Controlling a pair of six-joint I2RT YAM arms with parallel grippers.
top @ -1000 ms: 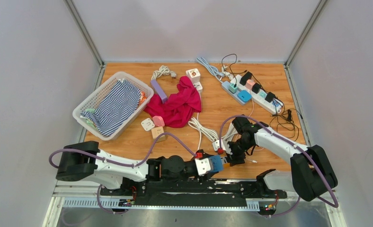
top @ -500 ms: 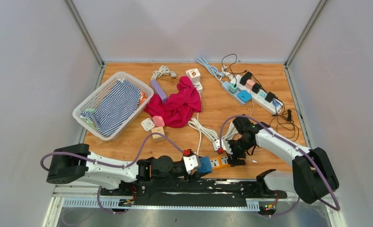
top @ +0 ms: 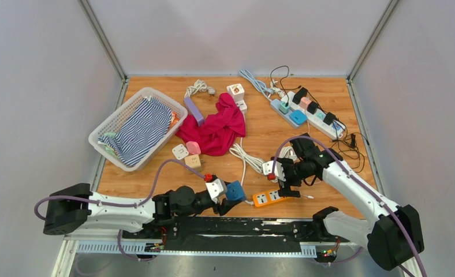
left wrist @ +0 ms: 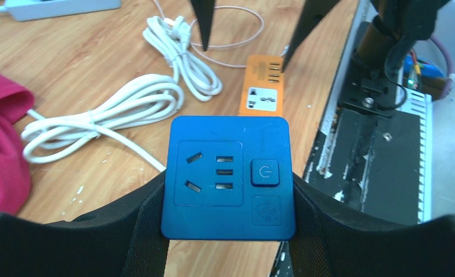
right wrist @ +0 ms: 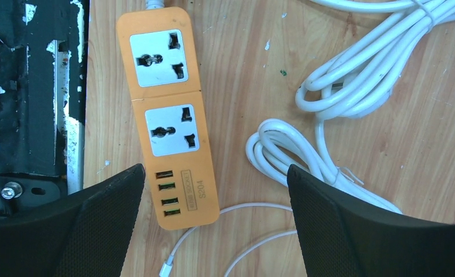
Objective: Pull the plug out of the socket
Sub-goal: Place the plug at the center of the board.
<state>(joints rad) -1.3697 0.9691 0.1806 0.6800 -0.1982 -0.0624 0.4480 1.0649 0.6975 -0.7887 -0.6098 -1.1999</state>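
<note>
Wooden table is carrying everything. Basket is sitting far left with striped fabric inside. Red cloth is lying mid-table, just beside the basket. White strip is lying far right with several plugs in it. White cable is lying coiled between the cloth and the orange strip. Orange strip is lying flat near the front edge, both sockets bare. Right gripper is hovering over its USB end, jaws standing wide, one either side, touching nothing. Left gripper is clamping the blue plug by its sides, holding it off the table, left of the orange strip and apart from it.
</note>
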